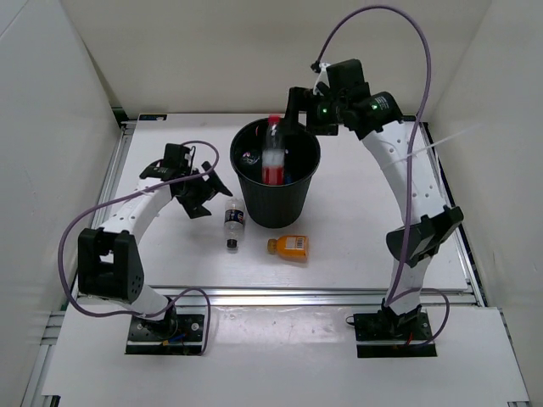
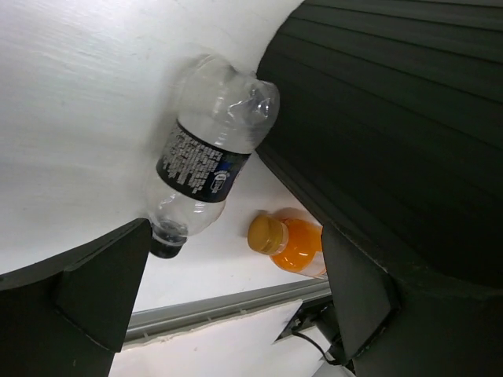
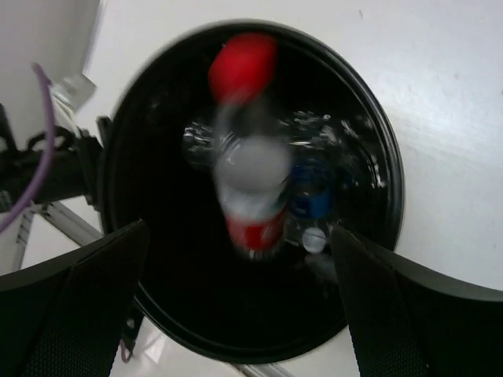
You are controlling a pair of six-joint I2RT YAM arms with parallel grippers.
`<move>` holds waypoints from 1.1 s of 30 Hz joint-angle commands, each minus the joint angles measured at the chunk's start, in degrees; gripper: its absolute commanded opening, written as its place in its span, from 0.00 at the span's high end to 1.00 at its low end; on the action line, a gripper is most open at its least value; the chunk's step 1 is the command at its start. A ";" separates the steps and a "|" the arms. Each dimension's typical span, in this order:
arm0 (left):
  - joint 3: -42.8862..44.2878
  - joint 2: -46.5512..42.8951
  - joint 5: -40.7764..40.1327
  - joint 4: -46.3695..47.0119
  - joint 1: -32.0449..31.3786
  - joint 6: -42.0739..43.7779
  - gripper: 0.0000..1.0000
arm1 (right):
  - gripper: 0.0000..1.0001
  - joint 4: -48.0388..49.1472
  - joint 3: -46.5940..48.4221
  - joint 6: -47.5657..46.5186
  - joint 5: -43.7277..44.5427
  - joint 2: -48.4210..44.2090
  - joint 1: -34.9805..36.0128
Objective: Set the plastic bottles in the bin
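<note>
A clear bottle with a red cap and red label [image 1: 272, 153] stands upright in the mouth of the black bin [image 1: 254, 182]; in the right wrist view this bottle [image 3: 250, 173] is blurred and touches neither finger. My right gripper [image 1: 299, 114] hangs open above the bin's far rim [image 3: 173, 298]. A blue-label bottle [image 3: 313, 196] lies inside the bin. A dark-label bottle [image 1: 233, 222] lies on the table against the bin's left side, and a short orange bottle [image 1: 289, 247] lies in front of the bin. My left gripper [image 1: 206, 193] is open, just left of the dark-label bottle [image 2: 206, 161], with nothing between its fingers.
The bin's ribbed wall [image 2: 393, 118] fills the right of the left wrist view, with the orange bottle [image 2: 291, 242] beside its foot. A metal rail [image 1: 297, 292] runs along the table's near edge. White walls enclose the table on three sides.
</note>
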 commanded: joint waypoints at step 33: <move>-5.24 -5.84 -23.02 -5.41 -10.45 4.51 0.68 | 0.00 -2.85 -3.93 -5.99 8.56 -17.31 -1.33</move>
